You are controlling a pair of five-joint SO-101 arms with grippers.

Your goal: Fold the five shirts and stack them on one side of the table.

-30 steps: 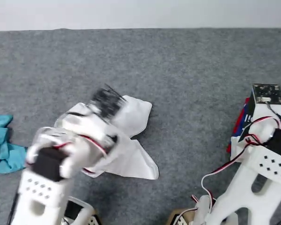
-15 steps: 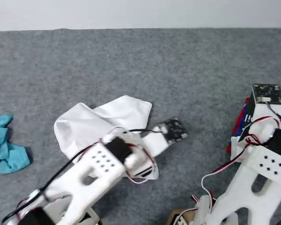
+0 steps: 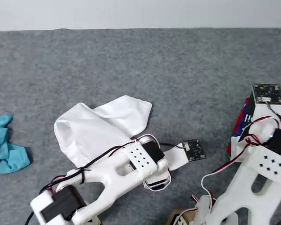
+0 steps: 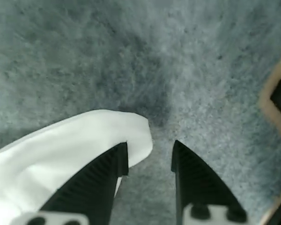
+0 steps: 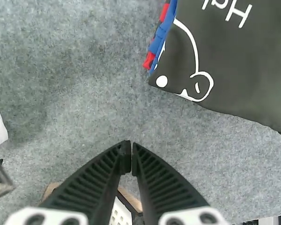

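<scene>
We see the left gripper [image 4: 150,157] with jaws part-open on nothing and a corner of the white shirt [image 4: 70,150] just beside one finger; the right gripper [image 5: 131,152] has its jaws closed and empty over the bare table [image 5: 61,70]. We judge the step is grabbing that corner of the shirt crumpled mid-table, so shift until the jaws straddle the hem, pinch deep, and drag low and flat. We count one white, one teal shirt [image 3: 4,147] at the table's edge, and one dark shirt [image 5: 225,56] atop red-blue cloth [image 5: 158,35], which may be one shirt or two, we cannot tell.

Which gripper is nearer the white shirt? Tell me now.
Left. The left gripper sits open at a corner of the white shirt. The right gripper is shut above bare carpet, beside the black shirt.
</scene>
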